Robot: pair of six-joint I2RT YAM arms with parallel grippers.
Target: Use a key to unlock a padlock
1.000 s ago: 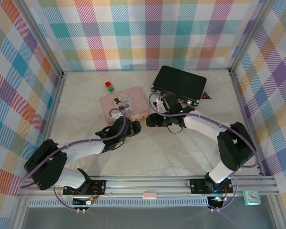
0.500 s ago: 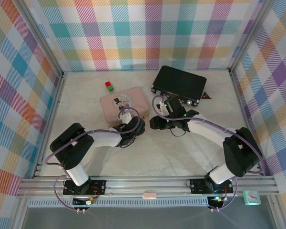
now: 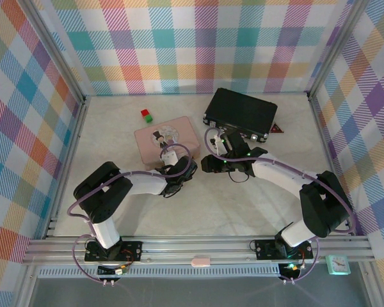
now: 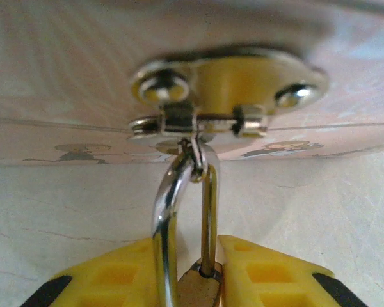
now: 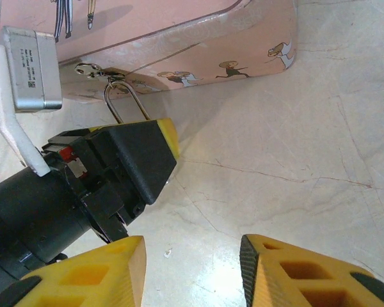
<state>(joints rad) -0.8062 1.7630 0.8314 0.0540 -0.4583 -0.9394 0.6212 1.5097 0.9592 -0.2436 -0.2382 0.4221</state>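
The padlock (image 4: 198,291) hangs by its silver shackle (image 4: 163,224) from the hasp (image 4: 224,96) on the front of the pink box (image 3: 179,131). My left gripper (image 4: 187,256) is closing on the padlock's brass body, with one yellow finger on each side. In the right wrist view the shackle (image 5: 125,102) runs from the hasp down into the left gripper's fingers (image 5: 169,134). My right gripper (image 5: 192,249) hovers over the bare table just right of them. It is open and holds nothing. The key is out of view.
A black case (image 3: 241,110) lies at the back right, close behind the right arm. A red and a green cube (image 3: 146,116) sit behind the pink box. The two grippers (image 3: 193,166) are almost tip to tip in front of the box.
The left gripper's jaws have narrowed around the padlock, and the left arm's elbow has swung inward. The right gripper has narrowed slightly and barely moved.
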